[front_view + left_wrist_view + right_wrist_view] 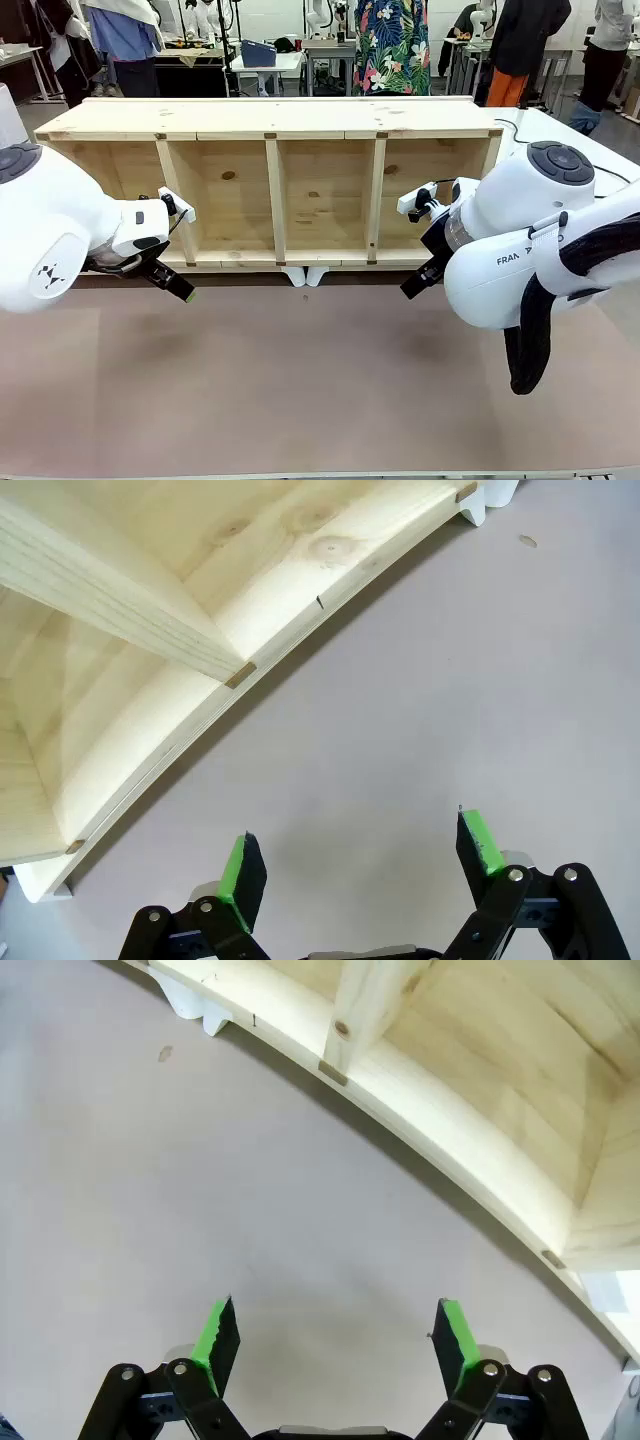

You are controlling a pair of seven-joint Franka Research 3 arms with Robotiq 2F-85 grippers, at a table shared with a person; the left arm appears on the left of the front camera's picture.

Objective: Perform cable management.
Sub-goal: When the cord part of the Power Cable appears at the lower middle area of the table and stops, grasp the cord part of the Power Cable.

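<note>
Here, both white arms reach in low from the sides, wrists bent so that each gripper slants down toward the middle of the matte grey-brown table top [300,390]. The left gripper [180,290] hangs just above the table, its green-padded fingers [243,868] spread wide with nothing between them. The right gripper [412,288] mirrors that pose, its fingers [452,1335] also wide apart and empty over bare table. Just beyond both sets of fingertips lies a long pale pine shelf unit [275,120] with four open compartments, its front edge curving across the left wrist view [250,665] and the right wrist view [400,1090]. A thin black cable [512,128] shows on the white surface [560,128] past the shelf unit's right end, well apart from either gripper's fingers and behind the right arm's elbow.
</note>
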